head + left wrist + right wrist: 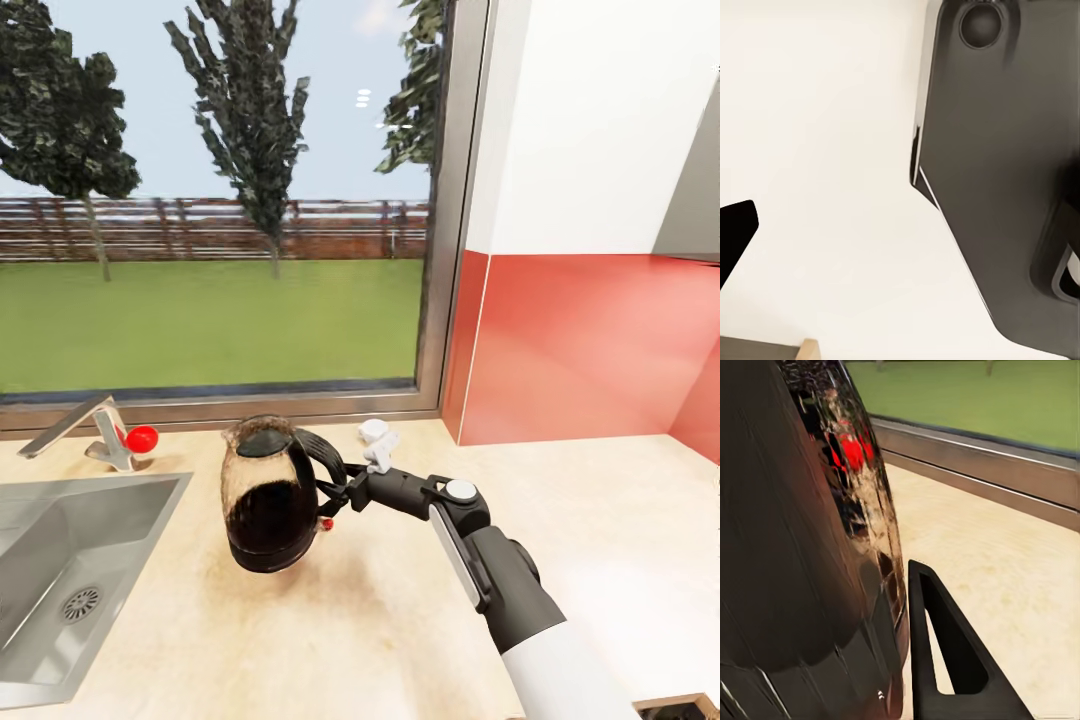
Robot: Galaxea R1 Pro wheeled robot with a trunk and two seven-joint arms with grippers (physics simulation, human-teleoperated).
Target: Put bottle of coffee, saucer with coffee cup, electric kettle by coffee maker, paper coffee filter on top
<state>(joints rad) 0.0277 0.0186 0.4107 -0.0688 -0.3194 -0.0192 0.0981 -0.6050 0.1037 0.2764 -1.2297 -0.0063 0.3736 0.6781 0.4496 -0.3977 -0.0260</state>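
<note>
Right claw (338, 497) clamped on electric kettle (268, 497) handle, above kitchen countertop (400, 620).

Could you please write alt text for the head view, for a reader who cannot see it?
The right gripper holds the electric kettle by its loop handle above the light-wood kitchen countertop, beside a steel sink and under a window onto lawn and trees. A small white object sits behind the arm.

The right arm (500, 570) has a white rounded forearm shell, then a black sleeve-like wrist section with a flat grey plate along its side. A round white cap tops the black wrist joint. The right gripper (335, 497) is black; its jaws show a hollow triangular frame.
</note>
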